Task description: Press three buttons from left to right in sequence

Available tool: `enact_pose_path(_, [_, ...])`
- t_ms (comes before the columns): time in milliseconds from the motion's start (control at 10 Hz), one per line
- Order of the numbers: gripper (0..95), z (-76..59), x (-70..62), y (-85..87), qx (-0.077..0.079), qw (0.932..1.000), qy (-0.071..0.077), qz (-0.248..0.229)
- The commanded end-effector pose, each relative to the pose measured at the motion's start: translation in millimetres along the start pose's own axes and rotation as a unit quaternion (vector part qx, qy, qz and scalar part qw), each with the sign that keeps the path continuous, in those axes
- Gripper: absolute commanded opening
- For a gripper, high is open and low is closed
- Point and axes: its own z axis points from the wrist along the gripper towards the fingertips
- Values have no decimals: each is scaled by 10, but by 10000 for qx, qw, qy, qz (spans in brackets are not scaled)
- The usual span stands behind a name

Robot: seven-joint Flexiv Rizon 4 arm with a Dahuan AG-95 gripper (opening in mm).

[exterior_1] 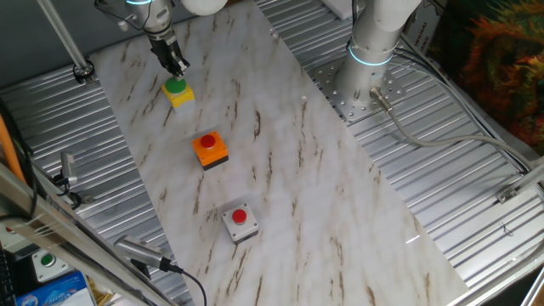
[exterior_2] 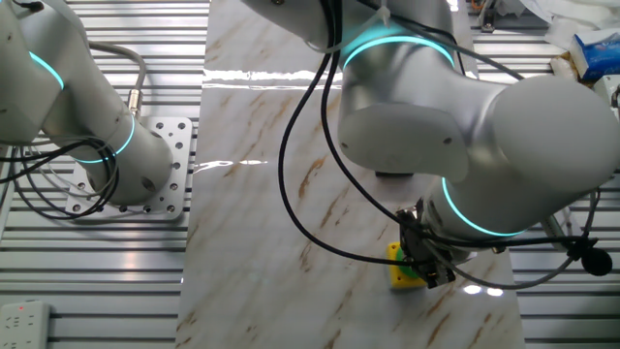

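The light-grey box (exterior_1: 240,223) with its red button lies nearest the camera. The claw (exterior_1: 177,68) hangs just above the green button (exterior_1: 175,85) of the yellow box (exterior_1: 180,96); its fingers are shut. The orange box (exterior_1: 210,150) sits between the yellow and grey boxes. First press appears in hand; next requires a short straight descent.

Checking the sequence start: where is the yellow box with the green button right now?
In one fixed view the yellow box sits at the far end of the marble board, directly under the gripper, with the orange box next along.
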Motion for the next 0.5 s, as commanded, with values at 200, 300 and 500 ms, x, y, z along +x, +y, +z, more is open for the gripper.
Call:
enact_pose_path(200, [0,0,0,3,19,10000,-5,39])
enact_pose_path(300, [0,5,-5,7,16,10000,-10,69])
enact_pose_path(500, [0,21,-15,21,13,9999,-37,100])
